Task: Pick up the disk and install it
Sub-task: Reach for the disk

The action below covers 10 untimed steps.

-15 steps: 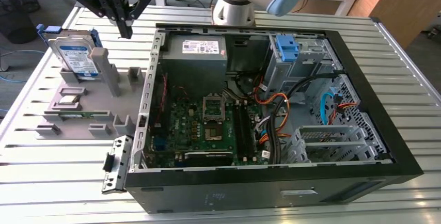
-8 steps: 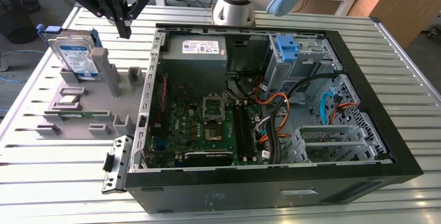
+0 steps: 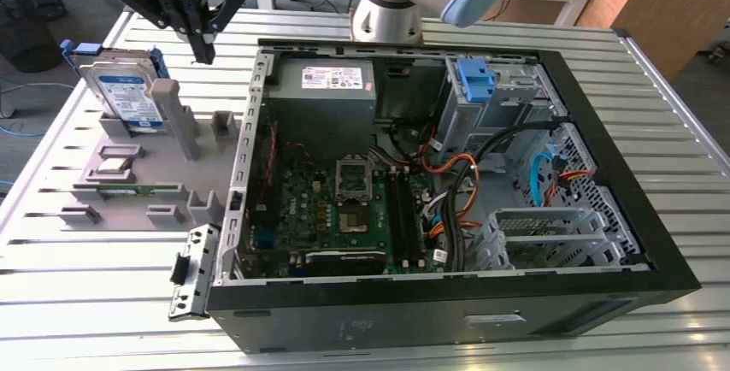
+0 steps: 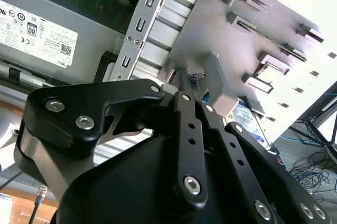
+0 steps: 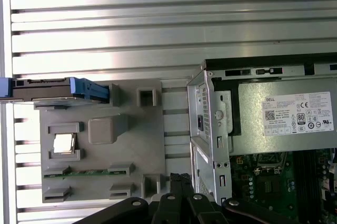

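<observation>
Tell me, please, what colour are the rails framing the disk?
Blue. The rails around the disk show best in the exterior view.

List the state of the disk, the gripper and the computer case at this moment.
disk: standing on edge in the grey fixture, not gripped.
gripper: shut, empty, hanging above the fixture near the disk.
computer case: lying on its side, side panel off, interior exposed.

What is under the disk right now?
The grey holder: the disk stands on edge in its slot. Its bottom edge is hidden by the holder's supports.
</observation>
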Tool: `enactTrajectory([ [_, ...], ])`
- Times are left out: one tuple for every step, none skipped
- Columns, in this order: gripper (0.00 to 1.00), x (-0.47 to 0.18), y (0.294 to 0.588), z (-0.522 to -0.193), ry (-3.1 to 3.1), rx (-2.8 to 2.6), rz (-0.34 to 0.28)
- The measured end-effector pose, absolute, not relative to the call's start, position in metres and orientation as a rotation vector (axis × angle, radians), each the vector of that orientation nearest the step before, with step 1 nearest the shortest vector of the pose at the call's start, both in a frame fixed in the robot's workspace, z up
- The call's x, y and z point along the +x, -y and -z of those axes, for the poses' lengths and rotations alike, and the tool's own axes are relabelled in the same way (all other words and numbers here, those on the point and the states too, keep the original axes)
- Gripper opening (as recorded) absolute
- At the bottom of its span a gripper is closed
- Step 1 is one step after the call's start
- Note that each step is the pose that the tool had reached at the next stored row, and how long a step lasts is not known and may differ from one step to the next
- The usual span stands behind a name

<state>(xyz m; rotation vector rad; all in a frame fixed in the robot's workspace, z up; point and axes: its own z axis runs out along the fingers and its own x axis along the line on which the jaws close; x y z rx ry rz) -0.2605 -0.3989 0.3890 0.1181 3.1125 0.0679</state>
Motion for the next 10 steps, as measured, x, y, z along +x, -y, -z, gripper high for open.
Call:
enactTrajectory([
  [0.11,-0.2605,0.3989,-0.3890,-3.112,0.118,-0.068],
  [0.11,-0.2605,0.3989,-0.3890,-3.112,0.118,-0.068],
  [0.11,-0.2606,0.3989,-0.3890,-3.113,0.118,-0.068],
  [0.11,-0.2610,0.3990,-0.3890,-3.112,0.118,-0.068],
  [0.11,-0.2617,0.3990,-0.3890,-3.113,0.118,-0.068],
  [0.11,-0.2623,0.3989,-0.3890,-3.112,0.118,-0.068],
  [0.11,-0.2631,0.3989,-0.3890,-3.113,0.118,-0.068],
  [0.11,-0.2641,0.3989,-0.3889,-3.112,0.118,-0.068],
  [0.11,-0.2653,0.3989,-0.3889,-3.113,0.118,-0.068],
  [0.11,-0.2662,0.3989,-0.3889,-3.112,0.118,-0.068],
])
